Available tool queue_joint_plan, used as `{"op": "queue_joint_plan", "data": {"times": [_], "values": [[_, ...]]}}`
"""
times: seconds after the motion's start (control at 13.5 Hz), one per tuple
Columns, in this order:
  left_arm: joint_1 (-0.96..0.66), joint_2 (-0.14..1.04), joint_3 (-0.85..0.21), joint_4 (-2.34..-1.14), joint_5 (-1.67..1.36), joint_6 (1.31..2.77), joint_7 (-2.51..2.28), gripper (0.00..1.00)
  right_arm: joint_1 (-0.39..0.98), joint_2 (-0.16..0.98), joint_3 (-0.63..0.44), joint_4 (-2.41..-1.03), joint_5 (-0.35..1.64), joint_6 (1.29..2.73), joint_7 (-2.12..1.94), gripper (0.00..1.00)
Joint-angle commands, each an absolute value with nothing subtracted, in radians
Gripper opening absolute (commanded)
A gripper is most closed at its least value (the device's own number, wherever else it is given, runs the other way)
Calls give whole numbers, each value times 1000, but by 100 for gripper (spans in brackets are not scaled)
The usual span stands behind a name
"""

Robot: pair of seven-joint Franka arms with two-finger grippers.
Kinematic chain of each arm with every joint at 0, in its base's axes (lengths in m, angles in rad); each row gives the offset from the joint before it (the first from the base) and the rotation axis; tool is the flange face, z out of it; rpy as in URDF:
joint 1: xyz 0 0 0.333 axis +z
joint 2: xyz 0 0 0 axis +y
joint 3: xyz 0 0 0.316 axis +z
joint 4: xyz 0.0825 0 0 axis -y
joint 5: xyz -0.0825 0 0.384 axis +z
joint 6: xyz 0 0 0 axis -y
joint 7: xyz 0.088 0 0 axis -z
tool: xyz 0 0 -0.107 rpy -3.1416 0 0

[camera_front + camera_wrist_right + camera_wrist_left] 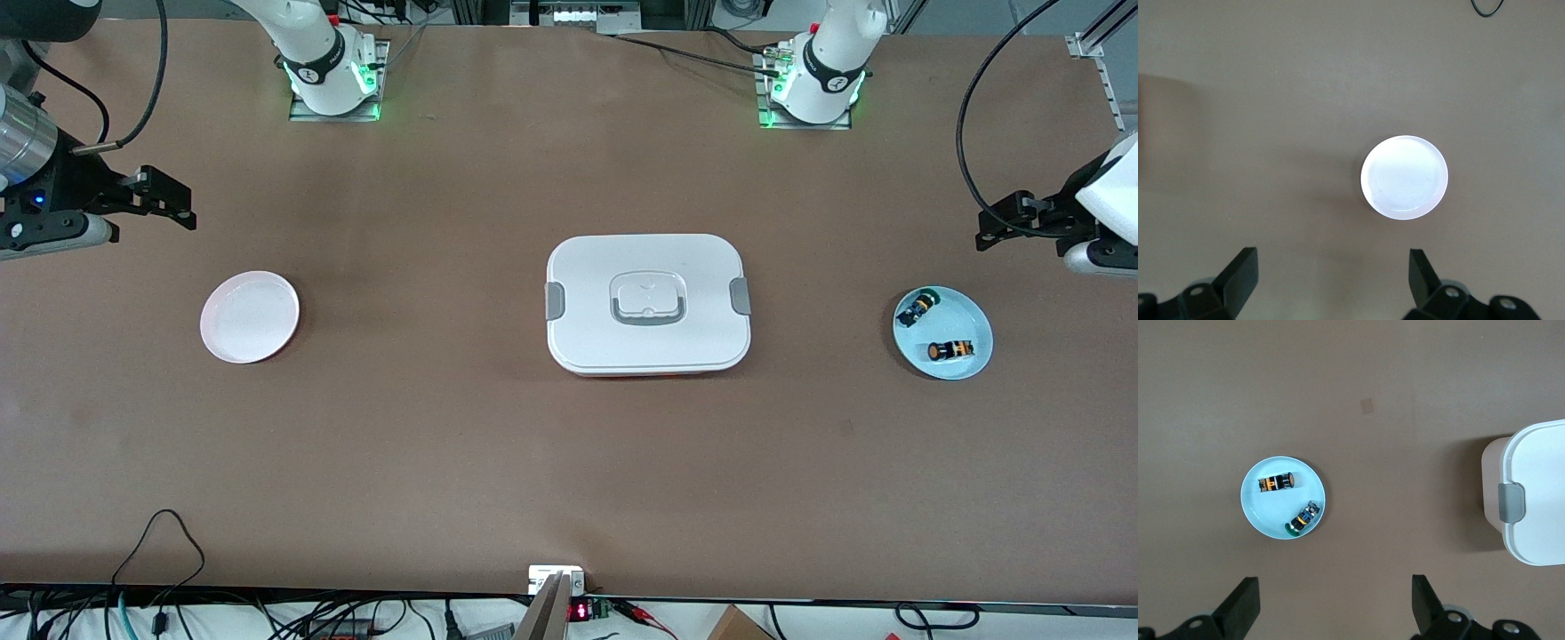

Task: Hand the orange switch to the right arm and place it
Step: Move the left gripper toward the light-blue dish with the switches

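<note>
The orange switch (948, 350) (1276, 482) lies on its side in a light blue plate (971, 313) (1257, 512) toward the left arm's end of the table. A similar black switch with a green cap (917, 308) (1302, 519) lies beside it on the same plate. My left gripper (985, 229) (1335, 587) hangs open and empty over bare table beside that plate. My right gripper (182, 206) (1331, 259) hangs open and empty over bare table at the right arm's end, beside a white round plate (250, 316) (1405, 177).
A white lidded box (647, 304) (1538, 493) with grey latches and a recessed handle sits in the middle of the table. The brown tabletop spreads wide round both plates. Cables and small devices lie along the table edge nearest the front camera.
</note>
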State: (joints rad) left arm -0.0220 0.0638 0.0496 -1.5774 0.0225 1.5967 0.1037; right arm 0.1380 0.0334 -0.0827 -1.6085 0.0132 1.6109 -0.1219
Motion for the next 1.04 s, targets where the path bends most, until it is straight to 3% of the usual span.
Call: {"op": "queue_joint_plan", "data": {"times": [0.0, 0.96], "values": [[-15, 80, 48, -1540, 18, 1572, 106, 100, 138, 40, -84, -1588, -2, 1592, -123, 100], [-11, 81, 49, -1540, 20, 1559, 100, 100, 138, 40, -84, -1588, -2, 1591, -123, 100]]}}
